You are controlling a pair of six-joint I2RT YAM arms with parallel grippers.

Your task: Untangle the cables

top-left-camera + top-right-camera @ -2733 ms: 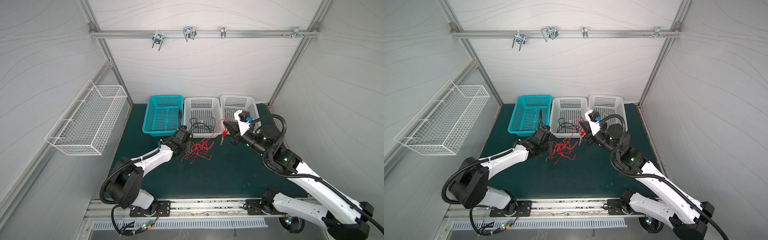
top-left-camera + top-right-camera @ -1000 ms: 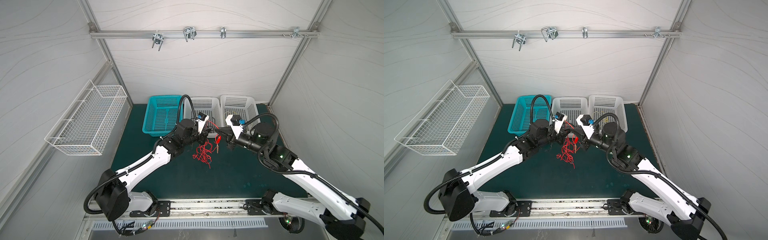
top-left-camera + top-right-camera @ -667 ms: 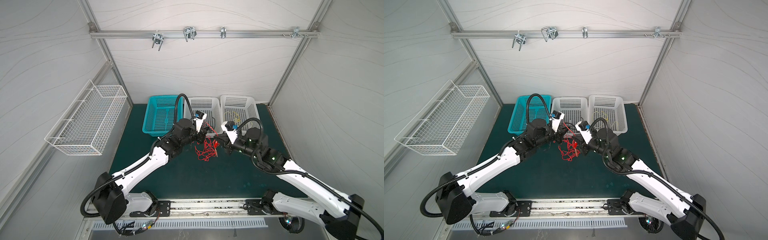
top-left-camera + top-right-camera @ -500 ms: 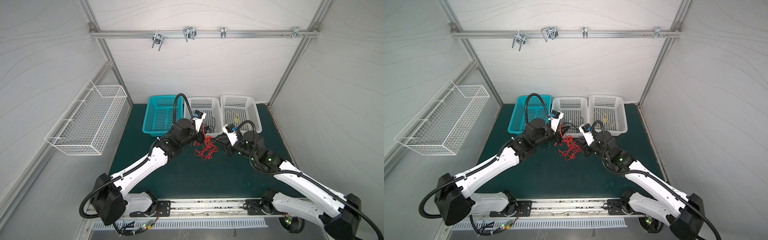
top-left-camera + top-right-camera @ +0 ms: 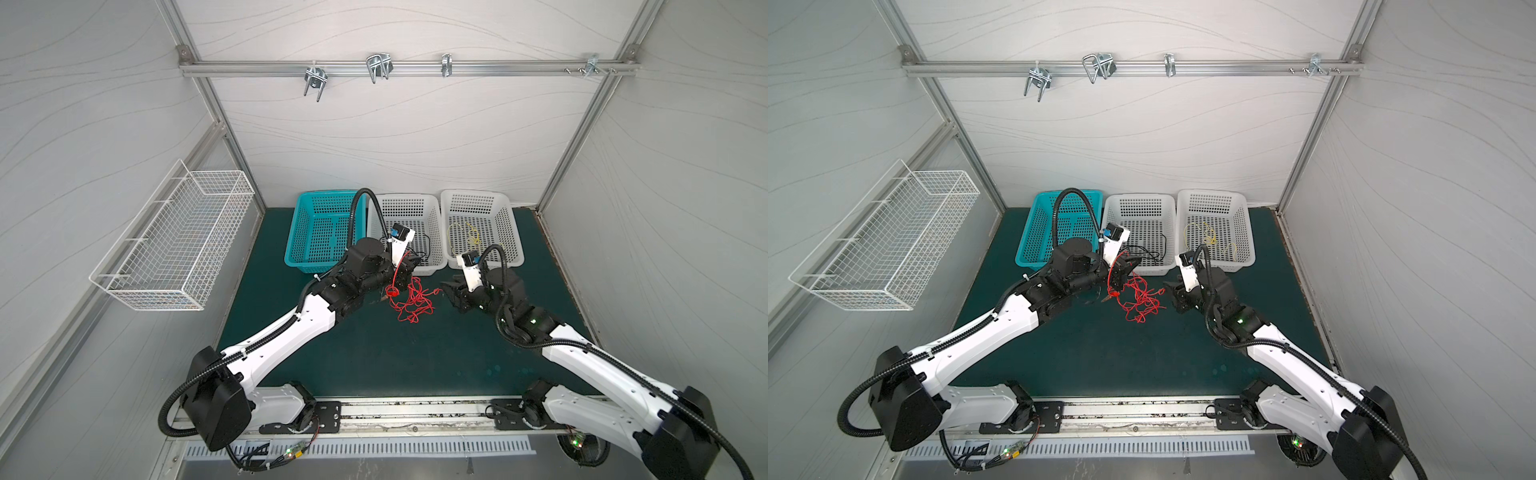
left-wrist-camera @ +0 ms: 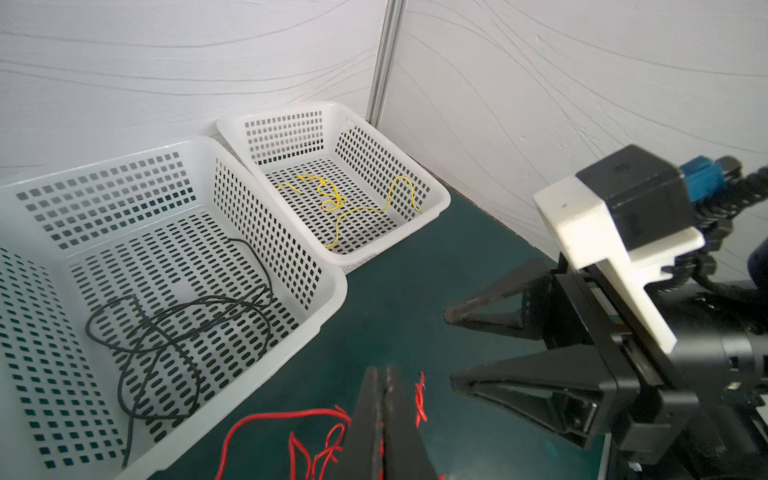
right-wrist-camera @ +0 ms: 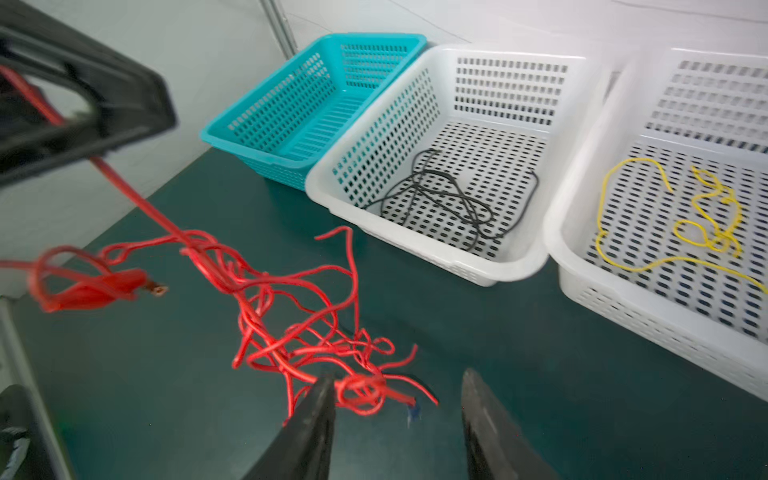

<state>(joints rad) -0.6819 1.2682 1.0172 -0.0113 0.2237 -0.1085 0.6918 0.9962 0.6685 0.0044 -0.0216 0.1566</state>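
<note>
Desk (image 5: 395,361): dark green surface across the lower centre in both top views.
Teal basket (image 5: 300,232): perforated plastic, at the desk's back edge left of centre, leftmost in a row of three.
Middle white basket (image 5: 407,196): perforated, just beside the teal one.
Right white basket (image 5: 473,192): just beside the middle one, toward the back right corner.
Wire basket (image 5: 174,237): white mesh, mounted on the left wall (image 5: 83,124), mid-left of frame.
Rail (image 5: 498,73): metal bar across the back wall (image 5: 395,137), upper frame, carrying metal hooks (image 5: 378,68).
Front track (image 5: 415,411): metal strip along the bottom.
</note>
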